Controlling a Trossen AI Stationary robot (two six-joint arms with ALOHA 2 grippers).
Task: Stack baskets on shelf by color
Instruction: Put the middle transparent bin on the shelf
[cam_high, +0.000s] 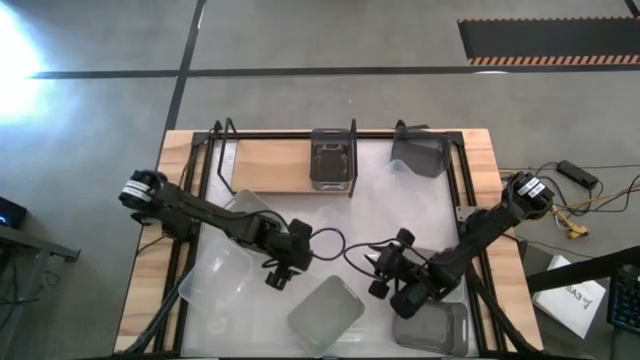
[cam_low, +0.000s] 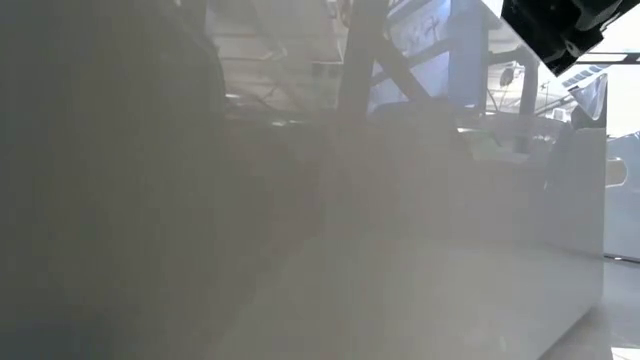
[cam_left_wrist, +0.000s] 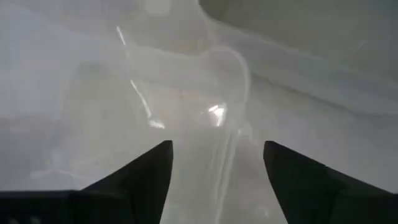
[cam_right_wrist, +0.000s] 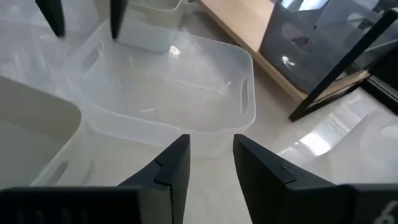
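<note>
The left gripper (cam_high: 278, 268) is found over the left-centre of the table, its fingers (cam_left_wrist: 146, 171) standing well apart with nothing between them. Directly beneath and ahead of it, in its wrist view, a clear basket (cam_left_wrist: 186, 106) is seen close up; from above, this clear basket (cam_high: 225, 268) lies behind and to the gripper's right, overlapping or nested with a second one, and the two cannot be separated with confidence.

The right gripper (cam_high: 385, 272) is found right of centre, facing the left one. Its fingers (cam_right_wrist: 177, 165) are seen with a narrow gap between them and nothing held. In its wrist view the near rim of the clear basket (cam_right_wrist: 168, 93) lies just ahead of the fingertips, the basket's long axis running across the line of approach.

A whitish basket (cam_high: 326, 312) rests between the two grippers, nearer the front edge, its long axis on a diagonal. A grey basket (cam_high: 430, 328) sits under the right arm.

On the shelf (cam_high: 270, 165) at the back, a dark grey basket (cam_high: 333, 160) is set at the plank's right end; another basket (cam_high: 418, 155) stands tilted to its right.

The left arm is judged nearer the clear pair; the shelf lies away from both grippers, towards the back.
</note>
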